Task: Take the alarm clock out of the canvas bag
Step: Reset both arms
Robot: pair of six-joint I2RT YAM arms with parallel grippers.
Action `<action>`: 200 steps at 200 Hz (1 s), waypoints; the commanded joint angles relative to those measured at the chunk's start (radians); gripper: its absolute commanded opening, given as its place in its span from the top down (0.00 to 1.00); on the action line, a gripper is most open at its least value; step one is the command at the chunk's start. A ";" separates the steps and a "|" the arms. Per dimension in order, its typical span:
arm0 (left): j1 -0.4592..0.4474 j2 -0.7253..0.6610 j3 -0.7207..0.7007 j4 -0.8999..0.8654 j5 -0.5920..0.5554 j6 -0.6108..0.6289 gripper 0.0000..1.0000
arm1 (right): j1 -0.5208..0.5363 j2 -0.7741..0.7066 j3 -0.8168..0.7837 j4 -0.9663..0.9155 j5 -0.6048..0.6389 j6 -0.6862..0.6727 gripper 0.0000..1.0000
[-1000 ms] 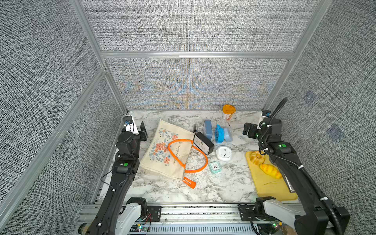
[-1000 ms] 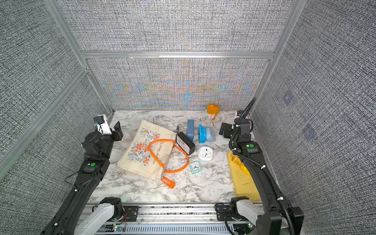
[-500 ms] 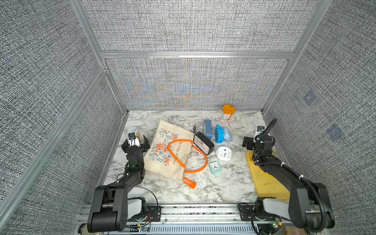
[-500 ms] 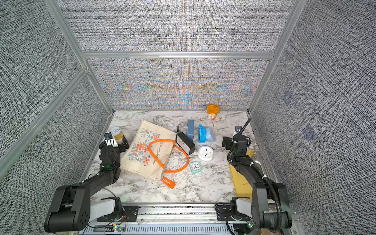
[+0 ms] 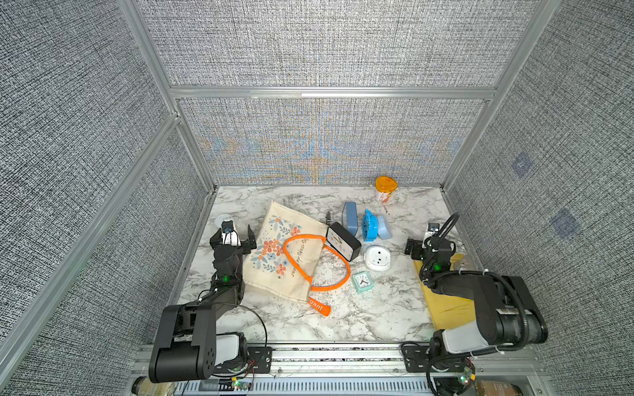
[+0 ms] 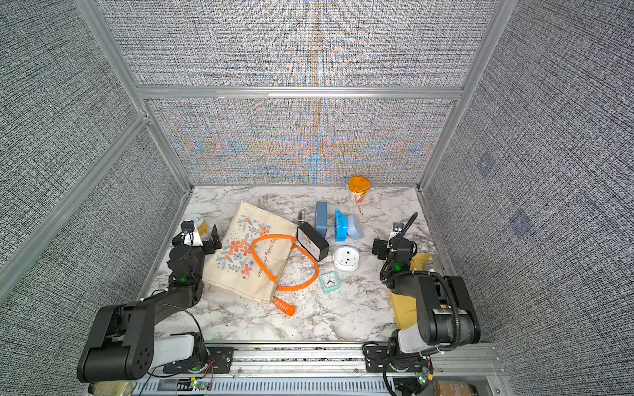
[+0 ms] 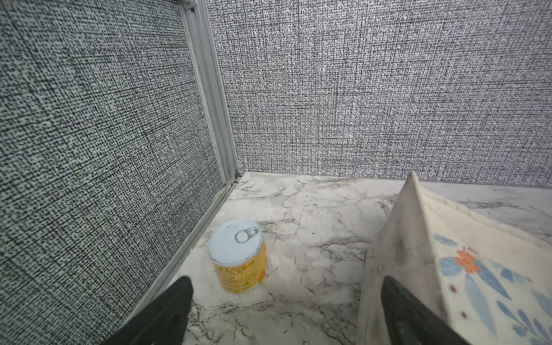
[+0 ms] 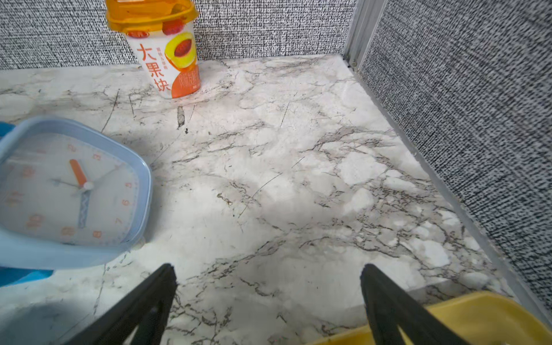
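Black clock [image 5: 343, 241] stands on its edge, face turned to the front left, at centre frame in both top views, outside the bag [image 5: 281, 260] and against its right edge, where the orange handle [image 5: 319, 271] loops out onto the marble table [image 5: 343, 322]. The bag lies puffed up, left of centre, flower print up.

Just right of the black clock sits a white round thing [image 5: 376, 258], and below that a small teal clock [image 5: 362, 282], just outside the handle's loop. Above them stand a grey-blue clock [image 5: 350, 214], a bright blue piece [image 5: 370, 224] and a pale blue clock [image 5: 384, 227] leaning on it. An orange-lidded cup [image 5: 385, 188] stands upright at the back wall.

The left gripper [image 7: 286, 283] rests low at the bag's left edge, jaws spread wide with nothing between them; one finger [image 5: 251, 235] is just beside the cloth, and whether it touches cannot be told. A can [image 7: 239, 260] stands upright ahead of it, near the left wall.

The right gripper [image 8: 268, 274] sits low at right of frame, jaws also wide apart and empty, over bare marble, at the upper end of a yellow board [image 5: 446, 308].
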 commanded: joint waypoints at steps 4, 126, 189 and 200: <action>0.001 -0.016 -0.012 -0.018 0.048 0.000 0.01 | -0.001 0.004 -0.004 0.110 -0.015 -0.011 0.01; 0.000 0.235 -0.127 0.346 0.164 0.013 0.01 | -0.003 0.005 -0.005 0.109 -0.021 -0.011 0.01; 0.001 0.254 -0.132 0.385 0.167 0.015 0.01 | -0.003 0.005 -0.005 0.109 -0.021 -0.012 0.01; 0.001 0.253 -0.131 0.382 0.165 0.013 0.01 | -0.004 0.005 -0.005 0.111 -0.021 -0.011 0.01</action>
